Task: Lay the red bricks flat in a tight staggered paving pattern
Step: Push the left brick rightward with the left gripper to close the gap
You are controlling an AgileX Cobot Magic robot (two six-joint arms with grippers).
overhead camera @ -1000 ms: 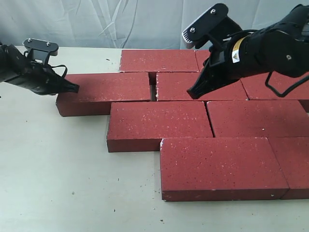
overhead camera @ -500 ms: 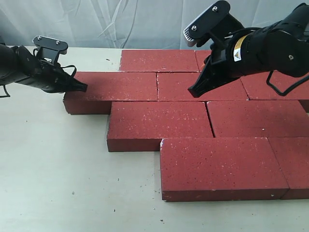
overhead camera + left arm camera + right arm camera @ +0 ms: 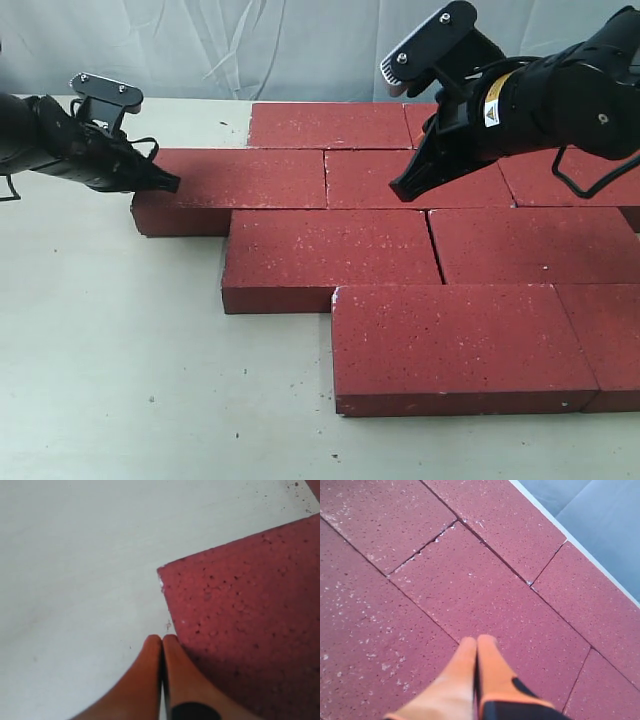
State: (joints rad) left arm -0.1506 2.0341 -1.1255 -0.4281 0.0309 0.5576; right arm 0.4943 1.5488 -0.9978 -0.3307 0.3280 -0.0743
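Red bricks laid staggered on tabletop, left tool closed at end brick corner, right tool closed above them.

Your left arm comes in from the left edge of the picture, about a third of the way down. It is black and lies low, pointing right and a little down. Your left gripper is at its end. Its two orange fingers are pressed flat together with no gap.

Your right arm comes in from the upper right corner and slopes down toward the middle. It has a yellow sticker on it. Your right gripper points down and left, just above the middle of the picture. The right fingers are squeezed together too.

A small flat plate with screws sits on top of the left wrist. A bigger plate sits on the right wrist.
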